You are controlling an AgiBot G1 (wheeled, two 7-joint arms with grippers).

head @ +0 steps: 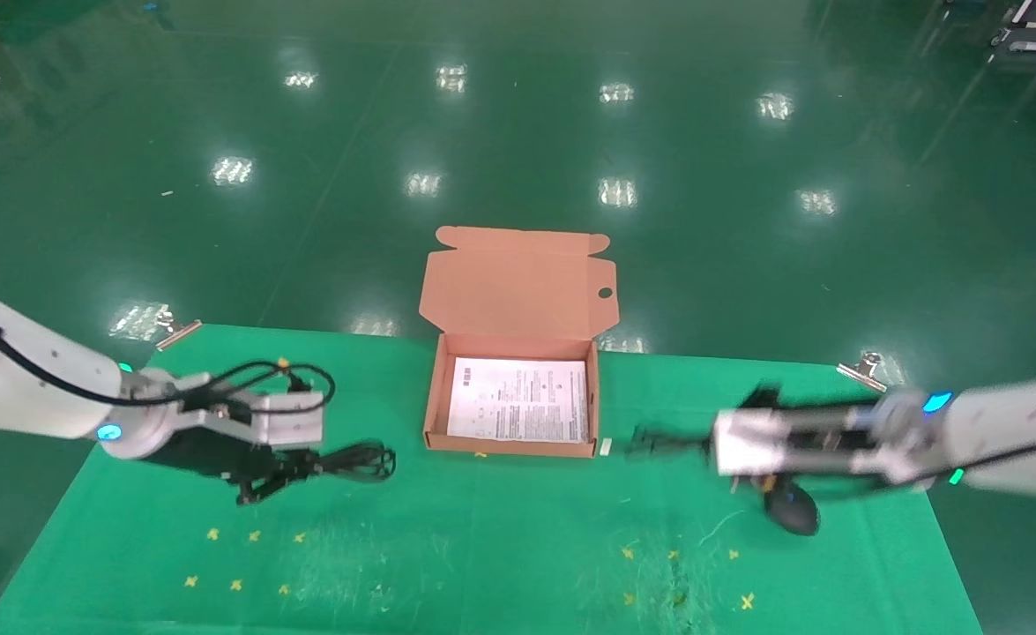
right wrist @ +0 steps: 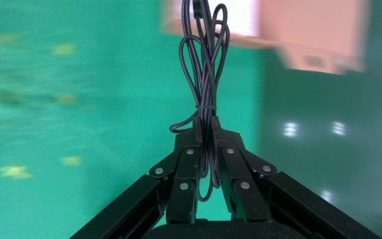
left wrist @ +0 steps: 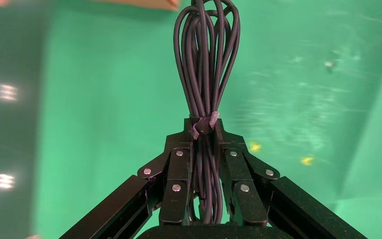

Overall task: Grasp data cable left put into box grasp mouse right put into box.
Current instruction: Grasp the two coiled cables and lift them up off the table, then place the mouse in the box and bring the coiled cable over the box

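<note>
On the green cloth-covered counter (head: 482, 547), near its far edge at the centre, stands the shallow orange-brown cardboard box (head: 436, 397) with its hinged lid up; the lid has a small round hole, & a white printed sheet (head: 518, 399) lies flat inside on the bottom.

To the left of the box, the left claw (head: 275, 476) is closed on the thin black data cable (head: 357, 460), wound as a long oval bundle. In the left wrist view the fingers (left wrist: 179, 169) press the bundle (left wrist: 206, 64) from both sides, just below a small tie around its waist, & the free loops stick out past the fingertips towards the box. In the head view the loops point to the box but are well apart from it. I cannot tell if the bundle touches the cloth.

To the right of the box, the right claw (head: 659, 443) is closed on the thin black cord of the mouse. In the right wrist view the cord (right wrist: 204, 64), folded in narrow loops w/ a thin tie, is pinched between the fingers (right wrist: 186, 169), & its loops reach towards the box, whose corner shows blurred behind. The small black oval mouse (head: 792, 510) itself is under the right arm, near the counter's right side, not in the claw. Whether it lies on the cloth or hangs by the cord, I cannot tell.

Small yellow marks (head: 235, 584) are scattered on the near part of the cloth.
</note>
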